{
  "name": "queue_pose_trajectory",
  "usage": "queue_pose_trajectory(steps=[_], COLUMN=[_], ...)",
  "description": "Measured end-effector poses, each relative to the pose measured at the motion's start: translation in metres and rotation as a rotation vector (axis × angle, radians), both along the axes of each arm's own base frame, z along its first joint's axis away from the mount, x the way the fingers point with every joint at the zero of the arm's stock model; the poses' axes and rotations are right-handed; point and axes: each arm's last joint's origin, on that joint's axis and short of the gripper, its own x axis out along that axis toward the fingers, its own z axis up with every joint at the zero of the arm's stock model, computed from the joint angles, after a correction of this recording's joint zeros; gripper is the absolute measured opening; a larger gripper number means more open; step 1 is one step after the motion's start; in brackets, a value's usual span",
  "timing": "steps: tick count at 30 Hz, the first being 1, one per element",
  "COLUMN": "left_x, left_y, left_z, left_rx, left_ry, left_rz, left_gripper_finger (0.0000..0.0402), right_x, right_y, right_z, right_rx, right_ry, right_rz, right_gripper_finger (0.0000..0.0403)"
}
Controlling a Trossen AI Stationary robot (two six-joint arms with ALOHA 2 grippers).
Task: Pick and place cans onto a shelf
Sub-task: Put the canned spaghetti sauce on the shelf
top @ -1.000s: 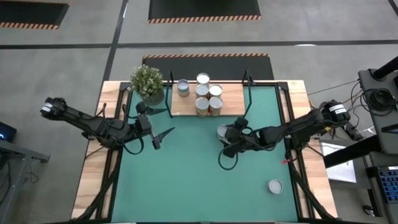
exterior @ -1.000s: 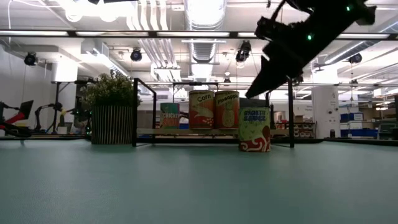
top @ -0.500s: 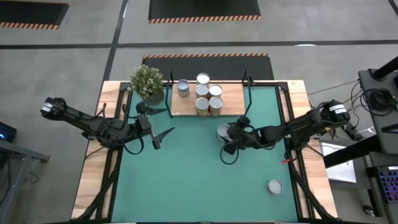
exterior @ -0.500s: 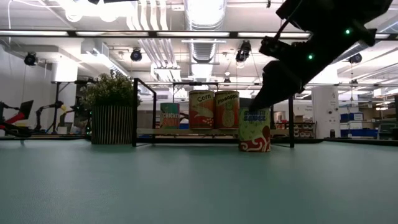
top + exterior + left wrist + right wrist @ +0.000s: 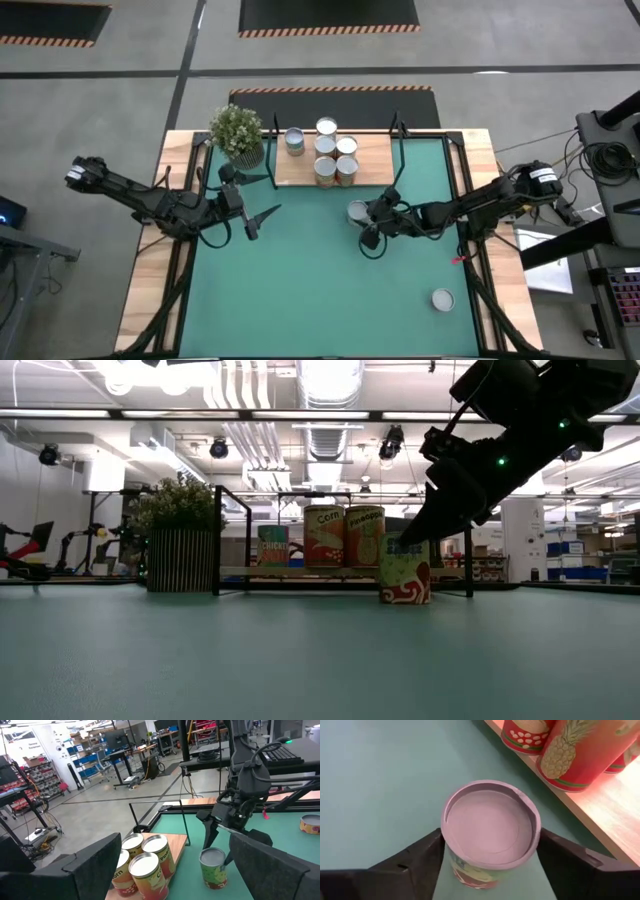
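Six cans (image 5: 327,150) stand on the shelf (image 5: 375,160) at the top middle, a plant (image 5: 237,133) sits left of it, one can (image 5: 358,211) stands just below the shelf, and another can (image 5: 442,299) sits lower right.

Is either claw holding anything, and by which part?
The right gripper straddles a can, fingers at its sides; grip unclear. The left gripper holds nothing.

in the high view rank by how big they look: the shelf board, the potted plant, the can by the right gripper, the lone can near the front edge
1. shelf
2. potted plant
3. The can by the right gripper and the lone can look alike in size; no ranking between them.
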Motion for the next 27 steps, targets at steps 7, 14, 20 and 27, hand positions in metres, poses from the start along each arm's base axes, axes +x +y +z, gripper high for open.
queue_pose_trajectory(steps=[7,14,20,27], left_x=[0.000,0.000,0.000,-0.005], left_y=[0.000,0.000,0.000,0.002], left_z=[0.000,0.000,-0.002,0.001], left_rx=[0.000,0.016,0.040,0.035], left_ry=[0.000,0.007,0.023,0.005], left_rz=[0.000,-0.001,-0.004,-0.004], left_gripper_finger=[0.0352,0.0352,0.0352,0.0352], right_x=[0.001,0.011,0.035,0.065], right_y=[-0.001,0.002,0.007,0.011], right_z=[0.001,0.029,0.066,0.108], right_rx=[0.017,0.040,0.020,-0.053], right_ry=[-0.012,-0.100,-0.099,-0.097], right_rz=[0.007,0.062,0.143,0.200], right_gripper_finger=[0.0234,0.0240,0.0232,0.0231])
